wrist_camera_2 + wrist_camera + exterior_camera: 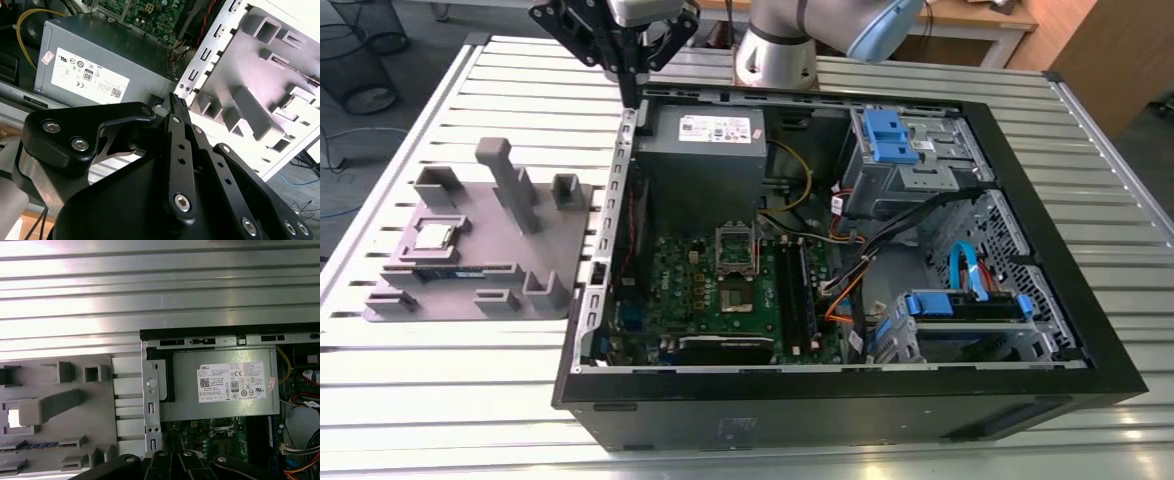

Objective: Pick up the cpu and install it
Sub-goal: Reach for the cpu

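The arm (781,50) rises behind the open computer case (827,405), and its upper part is cut off by the frame. Its gripper (630,98) hangs pointing straight down above the case's rear corner on the exterior view's left, over the wall that faces the grey fixture tray (494,235). In the second wrist view the gripper (176,100) has its black fingers pressed together into one tip with nothing between them.

The cpu (434,236) lies flat in a pocket of the tray, well apart from the gripper, with its silver top facing up. The memory stick (454,271) lies just beside it. In the first wrist view a pale overexposed square (14,417) on the tray (90,415) is probably the same chip, though glare wipes out its surface.

The metal socket frame (736,262) sits on the green board inside the case, and its dark centre is bare.

The grey power supply (707,140) carries a white label (235,382) covered with print and round marks. A small reddish sticker (47,57) sits near one corner of it. The slatted metal table (454,380) bears both the case and the tray.
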Robot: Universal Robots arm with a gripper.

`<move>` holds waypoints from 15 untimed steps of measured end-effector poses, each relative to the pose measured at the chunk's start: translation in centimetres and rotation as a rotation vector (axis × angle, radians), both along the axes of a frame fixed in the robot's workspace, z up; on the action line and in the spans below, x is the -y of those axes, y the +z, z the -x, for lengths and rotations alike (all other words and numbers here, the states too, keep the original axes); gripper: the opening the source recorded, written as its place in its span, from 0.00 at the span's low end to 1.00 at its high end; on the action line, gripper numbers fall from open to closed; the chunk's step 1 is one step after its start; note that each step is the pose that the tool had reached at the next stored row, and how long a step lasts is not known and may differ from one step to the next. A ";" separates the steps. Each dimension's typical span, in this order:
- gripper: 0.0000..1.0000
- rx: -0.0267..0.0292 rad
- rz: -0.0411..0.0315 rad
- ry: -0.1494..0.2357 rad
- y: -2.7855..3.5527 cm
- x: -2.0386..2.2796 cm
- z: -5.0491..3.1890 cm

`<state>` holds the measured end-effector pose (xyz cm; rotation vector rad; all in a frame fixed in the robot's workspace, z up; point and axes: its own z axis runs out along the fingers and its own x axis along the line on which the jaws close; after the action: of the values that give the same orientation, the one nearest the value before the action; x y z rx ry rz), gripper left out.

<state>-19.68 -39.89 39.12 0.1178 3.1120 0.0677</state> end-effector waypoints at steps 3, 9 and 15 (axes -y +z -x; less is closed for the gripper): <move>0.11 0.0001 0.0000 0.000 0.00 0.00 0.02; 0.11 0.0000 0.0000 0.000 0.00 0.00 0.03; 0.11 0.0002 0.0000 0.000 -0.01 0.00 0.57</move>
<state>-20.25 -39.89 39.11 0.1180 3.1119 0.0677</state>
